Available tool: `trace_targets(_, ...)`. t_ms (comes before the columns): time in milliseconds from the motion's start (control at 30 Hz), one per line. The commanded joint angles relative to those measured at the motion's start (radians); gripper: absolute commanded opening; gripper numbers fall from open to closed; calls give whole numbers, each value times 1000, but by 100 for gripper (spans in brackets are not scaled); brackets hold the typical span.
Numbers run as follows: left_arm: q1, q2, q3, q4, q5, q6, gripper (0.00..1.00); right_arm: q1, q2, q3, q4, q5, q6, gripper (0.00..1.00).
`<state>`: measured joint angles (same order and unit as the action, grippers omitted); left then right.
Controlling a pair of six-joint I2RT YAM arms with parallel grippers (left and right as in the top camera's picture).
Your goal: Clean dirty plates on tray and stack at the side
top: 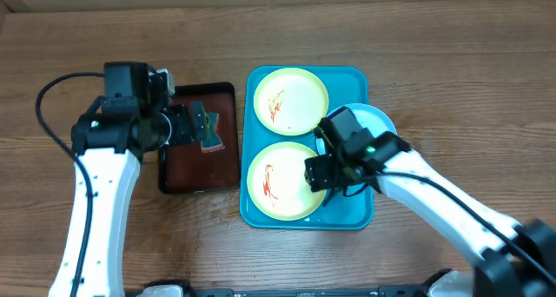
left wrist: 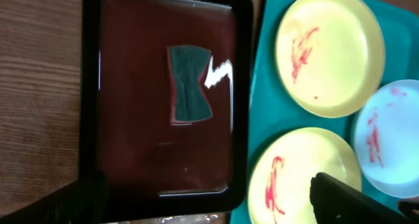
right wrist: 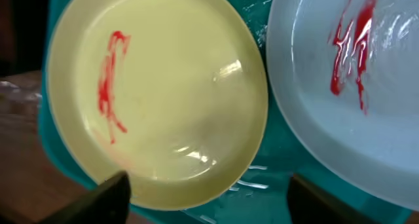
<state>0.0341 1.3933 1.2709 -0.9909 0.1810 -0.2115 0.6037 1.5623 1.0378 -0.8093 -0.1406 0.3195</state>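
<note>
Three smeared plates lie face up overhead: the far yellow-green plate (top: 289, 100) and near yellow-green plate (top: 276, 180) sit in line along the turquoise tray's (top: 356, 217) near-to-far long axis, with the light blue plate (top: 380, 119) at its right rim. Left wrist: the left gripper (left wrist: 208, 188) hangs with jaws spread and empty over the sponge (left wrist: 190, 83) in the black tray (left wrist: 91, 86), likely to fetch it. Right wrist: the right gripper (right wrist: 208, 185) has its jaws apart above the near plate's rim, unclamped, probably to steady it.

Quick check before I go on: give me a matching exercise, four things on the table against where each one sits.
1 sponge
2 light blue plate
3 black tray
4 turquoise tray

a holds two yellow-green plates
b in the black tray
c at the turquoise tray's right edge
d left of the turquoise tray

Pairs: 1-b, 2-c, 3-d, 4-a
</note>
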Motion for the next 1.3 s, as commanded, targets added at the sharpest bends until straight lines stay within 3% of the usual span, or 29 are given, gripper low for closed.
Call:
trace_targets(0, -17, 87, 22, 18, -77, -29, 96, -4, 45, 10, 24, 50, 71, 70)
trace_targets(367, -59, 460, 22, 217, -76, -64, 81, -15, -4, 17, 18, 96, 71, 74)
trace_targets(467, -80, 528, 22, 276, -79, -44, 72, -40, -21, 23, 8, 95, 71, 74)
trace_targets(567, -101, 573, 22, 316, -89, -43, 56, -64, -38, 25, -13, 94, 71, 74)
trace_targets(667, -117, 597, 22, 321, -132, -60, 19, -82, -40, 23, -60, 79, 70, 74)
trace_targets(733, -121, 597, 23, 304, -146, -61, 4, -83, -40, 9, -78, 44, 64, 74)
trace_targets(833, -119, 577, 28, 270, -144, -63, 4, -73, -34, -26, -58, -49, -4, 72)
trace_targets(1033, -119, 496, 112, 130, -143, -61, 4, -55, 11, -143, 119, -59, -9, 68)
trace_targets(1267, -119, 336, 205, 3, -143, -57, 4, -46, 63, -181, 268, -80, -21, 56)
